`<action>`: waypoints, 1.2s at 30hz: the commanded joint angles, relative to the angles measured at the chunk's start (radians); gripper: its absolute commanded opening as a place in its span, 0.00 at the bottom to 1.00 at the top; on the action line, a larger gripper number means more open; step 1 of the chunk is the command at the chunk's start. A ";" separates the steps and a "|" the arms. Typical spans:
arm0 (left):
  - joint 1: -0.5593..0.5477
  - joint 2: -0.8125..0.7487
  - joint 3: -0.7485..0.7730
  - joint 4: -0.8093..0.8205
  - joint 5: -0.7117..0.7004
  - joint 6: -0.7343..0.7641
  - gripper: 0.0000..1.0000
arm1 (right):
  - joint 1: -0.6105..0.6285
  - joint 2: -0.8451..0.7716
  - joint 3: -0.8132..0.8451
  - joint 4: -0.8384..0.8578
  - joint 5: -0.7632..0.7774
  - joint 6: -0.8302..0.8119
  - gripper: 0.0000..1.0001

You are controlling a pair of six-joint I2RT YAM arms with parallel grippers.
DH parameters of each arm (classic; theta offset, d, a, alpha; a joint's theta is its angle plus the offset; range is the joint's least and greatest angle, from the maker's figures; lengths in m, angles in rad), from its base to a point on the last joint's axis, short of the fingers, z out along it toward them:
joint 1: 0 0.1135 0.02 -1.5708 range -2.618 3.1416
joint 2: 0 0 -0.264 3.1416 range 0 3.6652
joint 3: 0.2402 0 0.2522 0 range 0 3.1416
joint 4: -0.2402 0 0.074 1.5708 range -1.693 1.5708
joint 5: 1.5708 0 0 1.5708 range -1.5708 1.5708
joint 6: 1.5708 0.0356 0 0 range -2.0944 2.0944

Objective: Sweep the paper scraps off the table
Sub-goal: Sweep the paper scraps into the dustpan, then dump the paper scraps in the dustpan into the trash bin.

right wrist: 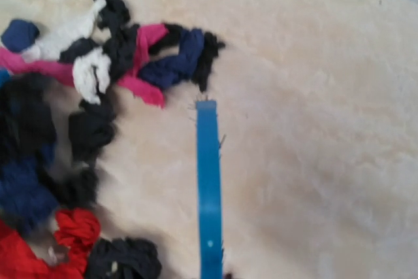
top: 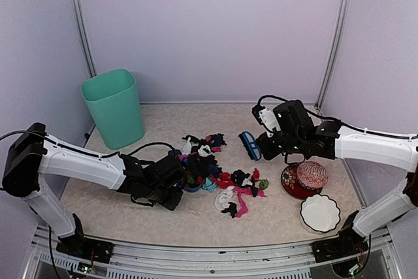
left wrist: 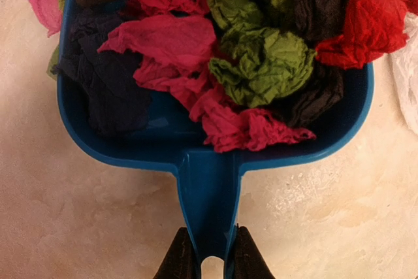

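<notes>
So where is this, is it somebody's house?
Probably not: it looks like a robot practice booth. A left arm and right arm are bolted at the table edge, pale walls with metal posts box it in, and paper scraps lie piled for sweeping.

Pale lilac walls (top: 209, 31) close the space at 9, 12 and 3 o'clock. A slim metal post (top: 80, 21) stands in the back corner at 11 o'clock, and a second post (top: 336, 31) at 1 o'clock. The beige, faintly marbled tabletop (top: 274, 217) is edged by a metal rail (top: 215, 253) at 6 o'clock. The light is soft and even.
</notes>
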 commanded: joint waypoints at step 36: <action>0.265 -0.274 0.427 -0.511 -0.031 0.094 0.00 | -0.035 -0.039 -0.109 0.101 -0.012 0.030 0.00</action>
